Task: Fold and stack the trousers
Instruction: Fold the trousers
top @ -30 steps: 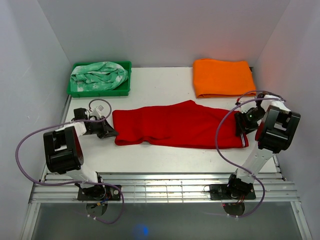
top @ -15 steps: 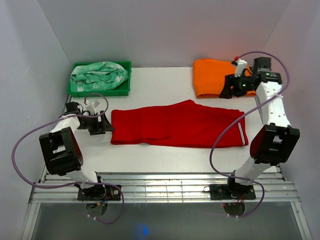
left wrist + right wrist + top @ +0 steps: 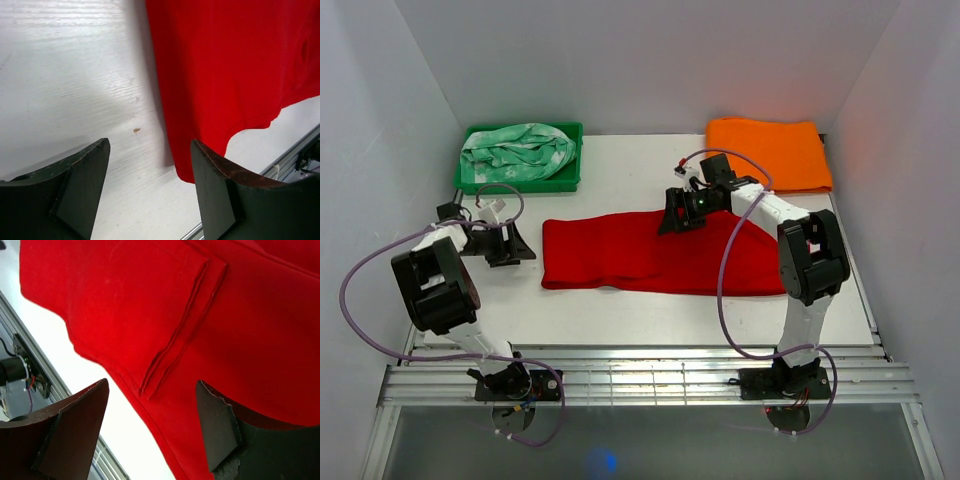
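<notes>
The red trousers lie flat in a long strip across the middle of the table. My left gripper rests just off their left end, open, with only bare table between its fingers; in the left wrist view the gripper has the trousers' edge beside its right finger. My right gripper hovers over the trousers' back edge near the middle, open and holding nothing. In the right wrist view that gripper stands above a stitched fold of the trousers.
A folded orange cloth lies at the back right. At the back left a green tray holds a mint and white patterned cloth. A metal rail runs along the front edge. White walls close in the sides.
The left gripper opened, let go of the trousers' left end and drew back a little. The right arm swung from their right end, past the orange cloth, to their middle.
</notes>
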Controlling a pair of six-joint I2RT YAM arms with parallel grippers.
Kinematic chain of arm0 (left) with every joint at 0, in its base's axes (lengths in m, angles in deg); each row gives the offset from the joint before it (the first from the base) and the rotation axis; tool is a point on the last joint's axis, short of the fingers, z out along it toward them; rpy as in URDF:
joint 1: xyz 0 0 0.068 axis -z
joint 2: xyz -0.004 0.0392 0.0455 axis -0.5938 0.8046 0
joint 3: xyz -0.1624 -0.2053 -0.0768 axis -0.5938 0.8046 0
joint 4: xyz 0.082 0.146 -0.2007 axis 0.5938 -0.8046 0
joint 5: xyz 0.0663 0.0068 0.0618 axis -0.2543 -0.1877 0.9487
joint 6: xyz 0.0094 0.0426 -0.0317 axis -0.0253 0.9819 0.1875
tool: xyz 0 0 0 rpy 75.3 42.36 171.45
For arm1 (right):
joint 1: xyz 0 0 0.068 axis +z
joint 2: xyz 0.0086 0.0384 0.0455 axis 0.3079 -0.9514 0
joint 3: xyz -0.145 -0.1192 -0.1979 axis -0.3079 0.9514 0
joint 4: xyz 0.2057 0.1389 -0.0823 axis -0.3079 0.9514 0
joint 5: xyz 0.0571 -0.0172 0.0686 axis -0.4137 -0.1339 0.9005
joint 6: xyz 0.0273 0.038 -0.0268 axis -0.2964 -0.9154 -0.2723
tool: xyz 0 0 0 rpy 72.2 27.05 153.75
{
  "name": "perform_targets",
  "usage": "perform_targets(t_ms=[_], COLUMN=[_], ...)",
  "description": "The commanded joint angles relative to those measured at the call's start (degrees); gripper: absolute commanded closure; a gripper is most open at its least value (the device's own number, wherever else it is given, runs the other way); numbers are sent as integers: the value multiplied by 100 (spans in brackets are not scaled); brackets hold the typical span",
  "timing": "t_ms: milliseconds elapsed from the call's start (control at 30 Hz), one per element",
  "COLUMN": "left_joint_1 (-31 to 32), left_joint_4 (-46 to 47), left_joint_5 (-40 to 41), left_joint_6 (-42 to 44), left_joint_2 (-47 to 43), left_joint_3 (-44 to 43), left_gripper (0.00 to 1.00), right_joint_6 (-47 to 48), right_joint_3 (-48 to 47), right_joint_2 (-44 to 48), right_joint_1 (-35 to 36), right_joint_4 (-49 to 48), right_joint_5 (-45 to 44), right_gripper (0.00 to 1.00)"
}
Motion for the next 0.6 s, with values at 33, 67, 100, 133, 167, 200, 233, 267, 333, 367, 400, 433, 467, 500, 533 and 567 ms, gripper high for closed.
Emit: perform_targets(t_ms=[33,67,100,133,167,200,233,267,333,367,400,433,467,500,533,567], left_joint_1=[52,96,114,131,149,158,184,280,394,473,500,527,544,553,553,544], left_joint_4=[-225,-226,-226,-165,-77,-7,72,99,265,345,389,442,468,477,468,477], left_joint_5=[-683,-683,-674,-622,-587,-560,-534,-525,-429,-298,-270,-227,-61,-24,63,151], left_joint_6=[337,337,337,311,241,127,109,100,12,-49,-84,-102,-120,-137,-120,-120], left_joint_2=[103,234,296,358,385,446,490,534,631,648,683,779,824,859,929,947], left_joint_3=[-267,-302,-354,-355,-346,-320,-329,-346,-355,-355,-372,-477,-539,-618,-706,-828], left_gripper=[25,24,23,20,17,16,15,15,18,25,28,33,39,50,55,61], right_joint_6=[-895,-974,-1122,-1211,-1307,-1430,-1475,-1493,-1572,-1589,-1598,-1607,-1616,-1616,-1616,-1625], right_joint_3=[226,270,340,393,454,507,638,674,727,736,736,736,728,736,745,789], right_joint_2=[-122,-192,-236,-272,-324,-351,-369,-421,-509,-588,-615,-650,-702,-729,-747,-773], right_joint_1=[155,199,217,235,261,278,313,357,393,419,428,445,472,489,507,516], right_joint_4=[-1106,-1194,-1229,-1273,-1326,-1465,-1519,-1554,-1616,-1625,-1634,-1643,-1643,-1643,-1651,-1669], right_joint_5=[-127,-145,-136,-136,-215,-250,-355,-391,-382,-374,-356,-347,-330,-330,-330,-364], right_gripper=[24,24,25,25,26,27,26,26,27,28,29,30,32,36,37,39])
